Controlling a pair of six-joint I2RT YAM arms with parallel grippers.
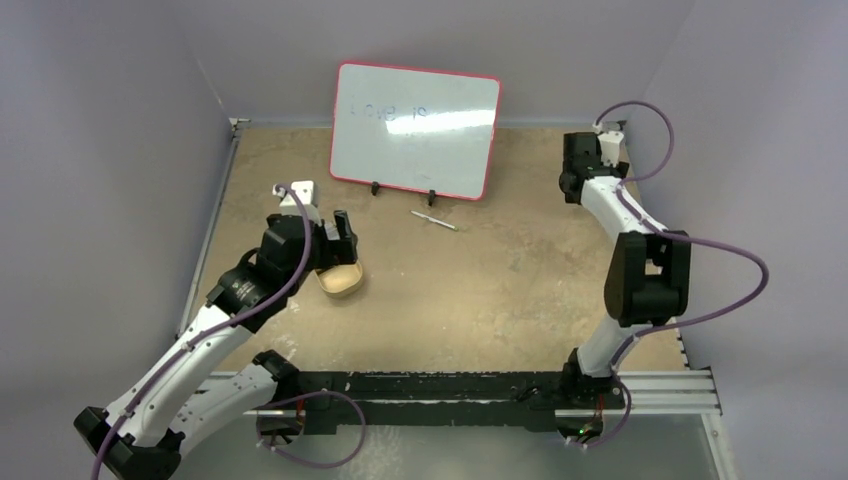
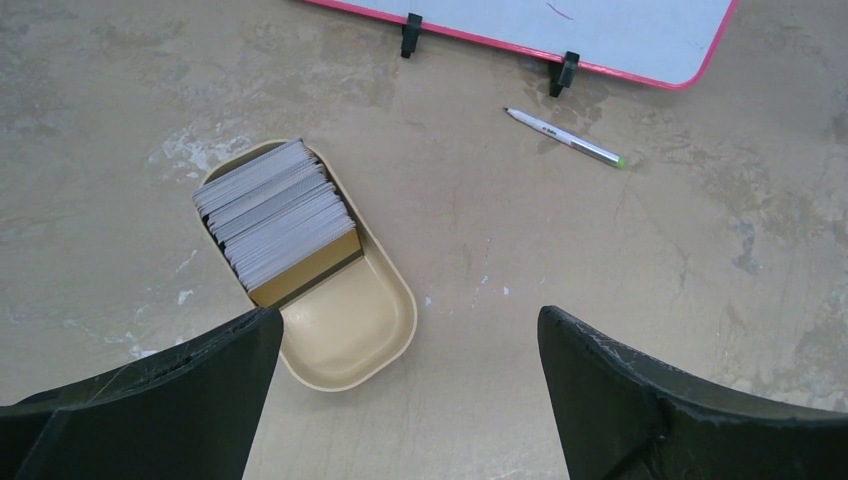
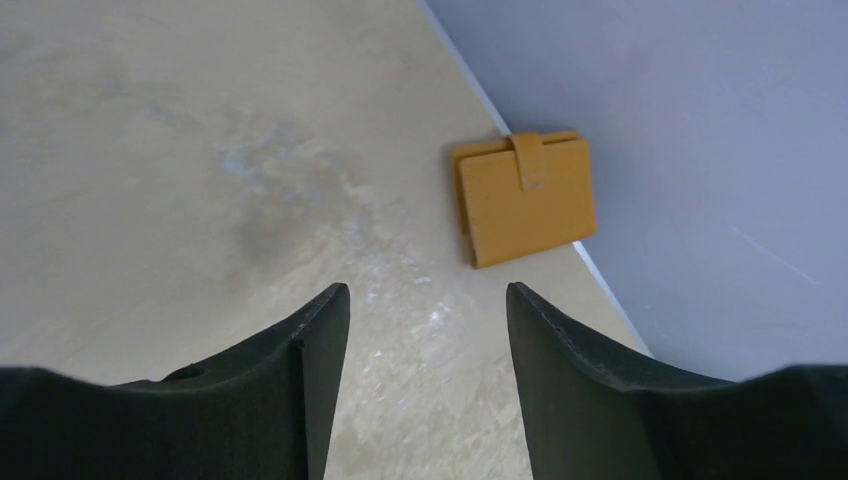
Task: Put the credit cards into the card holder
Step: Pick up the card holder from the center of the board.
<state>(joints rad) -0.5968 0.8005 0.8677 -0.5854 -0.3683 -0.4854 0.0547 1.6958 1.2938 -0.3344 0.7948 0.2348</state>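
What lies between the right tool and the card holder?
Nothing: in the right wrist view only bare tabletop separates the closing right tool from the closed card holder by the wall.

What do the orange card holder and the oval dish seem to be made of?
The card holder looks like matte leather or imitation leather: even orange-tan surface, strap tab. The oval dish seems smooth plastic or painted tin, cream with a slight sheen; I cannot tell which.
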